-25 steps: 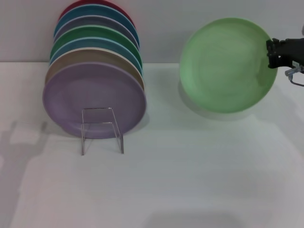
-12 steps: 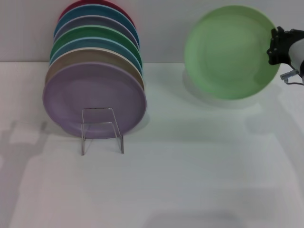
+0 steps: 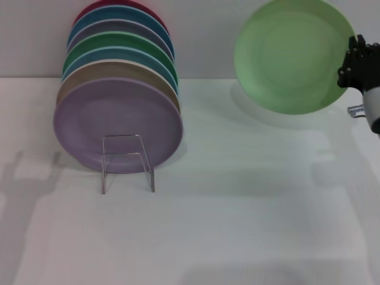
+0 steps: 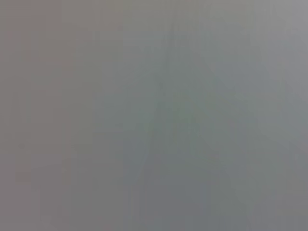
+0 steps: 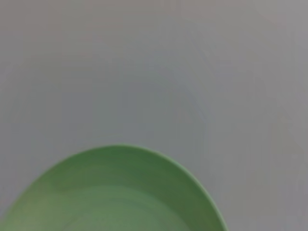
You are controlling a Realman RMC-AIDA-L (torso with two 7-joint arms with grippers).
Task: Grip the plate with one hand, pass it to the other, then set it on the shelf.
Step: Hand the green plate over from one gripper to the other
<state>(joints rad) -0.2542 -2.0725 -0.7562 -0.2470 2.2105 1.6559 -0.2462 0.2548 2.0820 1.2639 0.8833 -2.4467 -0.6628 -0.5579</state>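
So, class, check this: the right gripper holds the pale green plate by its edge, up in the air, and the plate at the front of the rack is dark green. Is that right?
Not quite. The right gripper does hold the pale green plate by its edge, off the table, but the front plate in the wire rack is lavender, as the head view shows.
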